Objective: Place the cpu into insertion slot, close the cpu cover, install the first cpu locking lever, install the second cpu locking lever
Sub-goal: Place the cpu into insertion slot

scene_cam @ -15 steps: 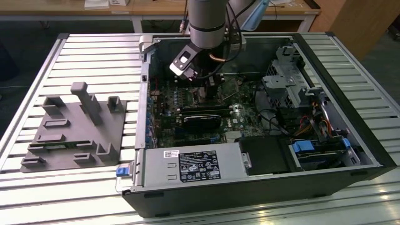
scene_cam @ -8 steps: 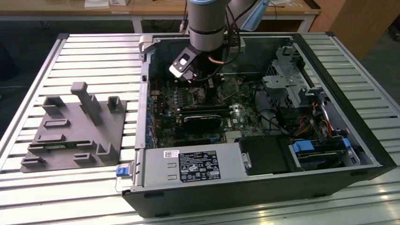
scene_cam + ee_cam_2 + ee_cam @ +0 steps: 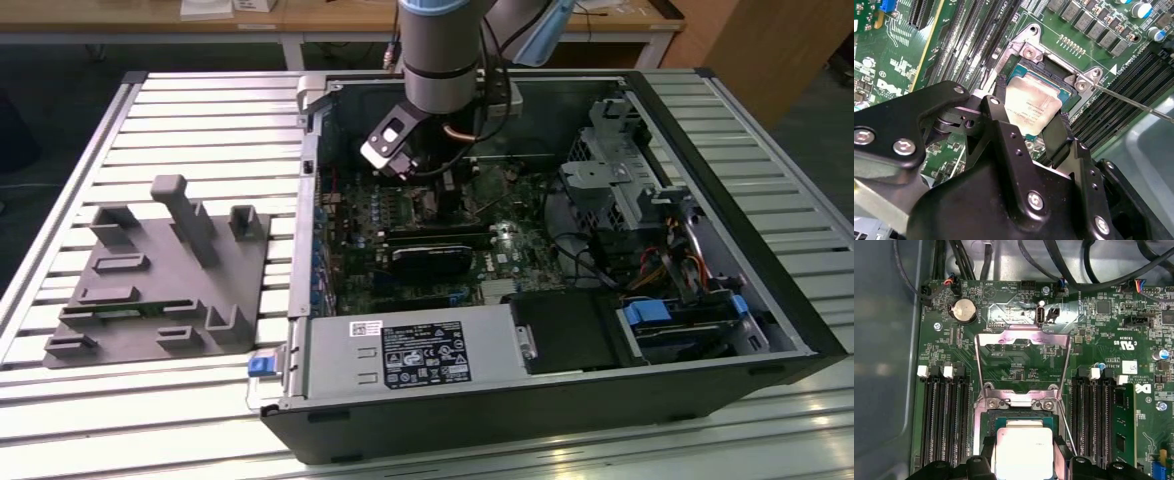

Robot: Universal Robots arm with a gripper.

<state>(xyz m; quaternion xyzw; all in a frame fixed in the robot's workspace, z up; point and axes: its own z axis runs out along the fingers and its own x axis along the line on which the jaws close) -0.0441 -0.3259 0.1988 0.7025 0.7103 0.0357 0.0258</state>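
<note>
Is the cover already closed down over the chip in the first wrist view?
No, the cover stands swung open, away from the socket, and the chip has no frame lying over it.

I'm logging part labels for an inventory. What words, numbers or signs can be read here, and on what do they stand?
Nothing reads surely enough to quote.
Black label on the power supply: print too small.
White sticker beside that label: blurred.
Top of the cpu: faint engraving, unreadable.
White markings on the motherboard: too small, and upside down in the first wrist view.
</note>
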